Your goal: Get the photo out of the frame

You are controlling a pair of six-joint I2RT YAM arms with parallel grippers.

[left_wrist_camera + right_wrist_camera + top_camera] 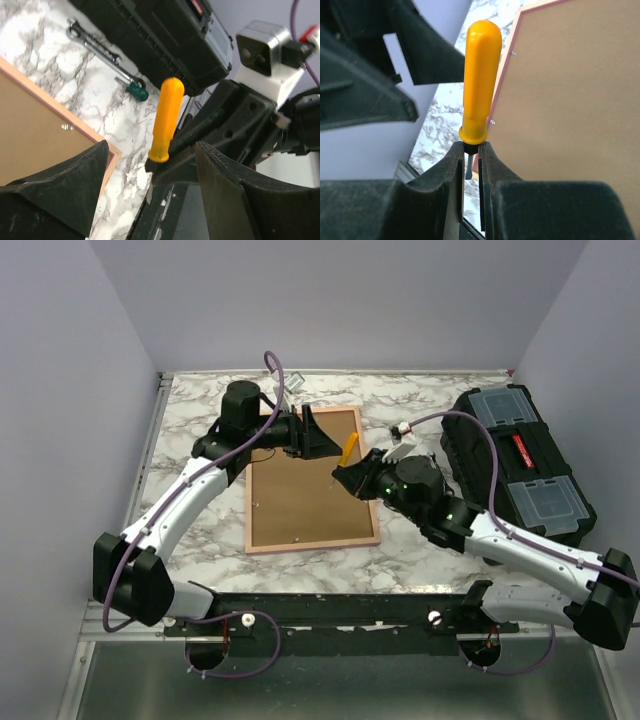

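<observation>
The pink frame [262, 540] is laid back-up on the marble table [200, 415], brown board [305, 495] showing. An orange-handled screwdriver [480, 75] is gripped by its shaft in the right hand [471, 152] at the frame's right edge. The left hand [320, 435] is held open beside it.

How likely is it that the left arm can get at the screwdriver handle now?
Probably yes. The left gripper stands open right beside the screwdriver, whose orange handle sticks out free above the right gripper, which is shut on its shaft. Nothing appears between them.
</observation>
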